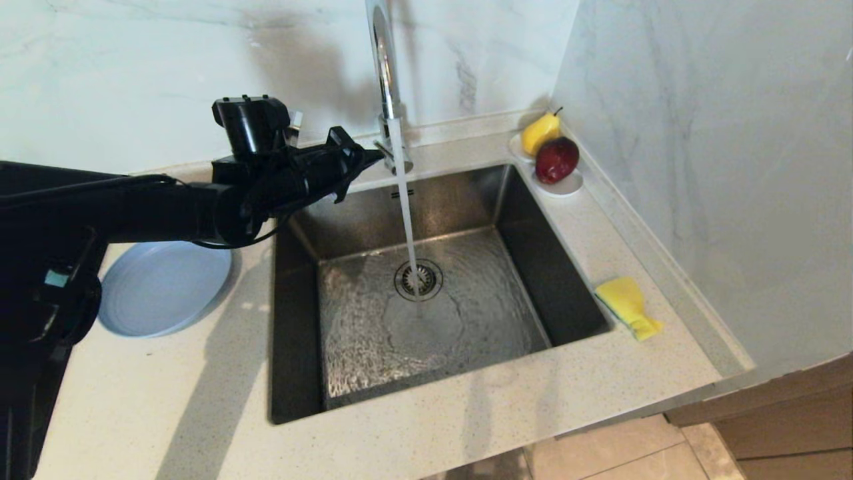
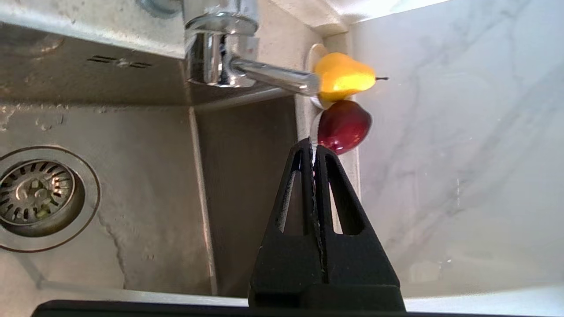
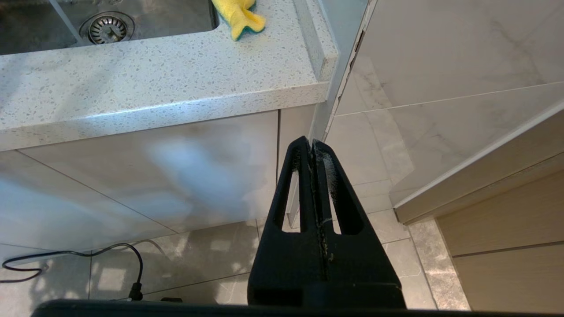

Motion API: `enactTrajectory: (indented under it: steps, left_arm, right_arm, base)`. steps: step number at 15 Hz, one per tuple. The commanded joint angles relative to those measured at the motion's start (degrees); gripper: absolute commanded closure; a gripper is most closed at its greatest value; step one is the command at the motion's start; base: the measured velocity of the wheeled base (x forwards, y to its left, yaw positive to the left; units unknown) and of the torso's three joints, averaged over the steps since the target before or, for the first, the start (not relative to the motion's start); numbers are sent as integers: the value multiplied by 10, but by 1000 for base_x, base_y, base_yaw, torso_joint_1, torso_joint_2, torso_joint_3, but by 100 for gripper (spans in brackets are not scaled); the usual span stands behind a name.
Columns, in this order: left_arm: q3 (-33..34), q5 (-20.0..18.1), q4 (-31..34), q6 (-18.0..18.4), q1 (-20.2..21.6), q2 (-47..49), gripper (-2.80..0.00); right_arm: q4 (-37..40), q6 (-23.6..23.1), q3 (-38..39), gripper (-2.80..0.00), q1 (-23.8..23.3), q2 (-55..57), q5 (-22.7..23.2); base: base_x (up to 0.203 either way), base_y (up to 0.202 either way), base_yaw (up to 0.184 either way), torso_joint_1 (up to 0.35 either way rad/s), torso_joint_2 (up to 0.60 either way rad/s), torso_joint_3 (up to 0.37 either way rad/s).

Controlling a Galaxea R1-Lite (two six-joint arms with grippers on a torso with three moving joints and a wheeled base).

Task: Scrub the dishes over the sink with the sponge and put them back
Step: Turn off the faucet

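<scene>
My head camera looks steeply down on the sink (image 1: 426, 287) and the table (image 1: 166, 400) around it. My left wrist camera sits close over the basin, facing the faucet (image 2: 220, 53). My right wrist camera hangs just past the table edge, sharing the drain (image 3: 107, 29) and sponge (image 3: 240, 17).

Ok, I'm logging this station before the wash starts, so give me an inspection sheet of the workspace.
Surface: speckled counter around the sink; faucet running.
Job's things: plate left of the sink; sponge on the right rim. Bowls: nothing seen.
Clutter: white dish with pear and apple, back right corner.
Grippers: left gripper shut, empty, near the faucet lever; right gripper shut, parked in front of the counter.
Cables: black cable on the floor.
Surroundings: marble walls, tiled floor.
</scene>
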Motion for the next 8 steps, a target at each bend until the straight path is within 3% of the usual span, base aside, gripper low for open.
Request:
enactTrajectory:
  steps: [1,5,8]
  left_arm:
    - [-10,0,-5,-5,0,19,0]
    - [-57,8,-9,-26,0,44,0]
    - [-86,37,-13,-28,0,69,0]
  right_arm:
    - [0,0,0,0,0,1,0]
    - [0,0,0,0,0,1,0]
    - [0,0,0,0,0,1,0]
  base:
    - [0,0,0,0,0,0]
    - [0,0,0,0,0,0]
    - [0,0,0,0,0,0]
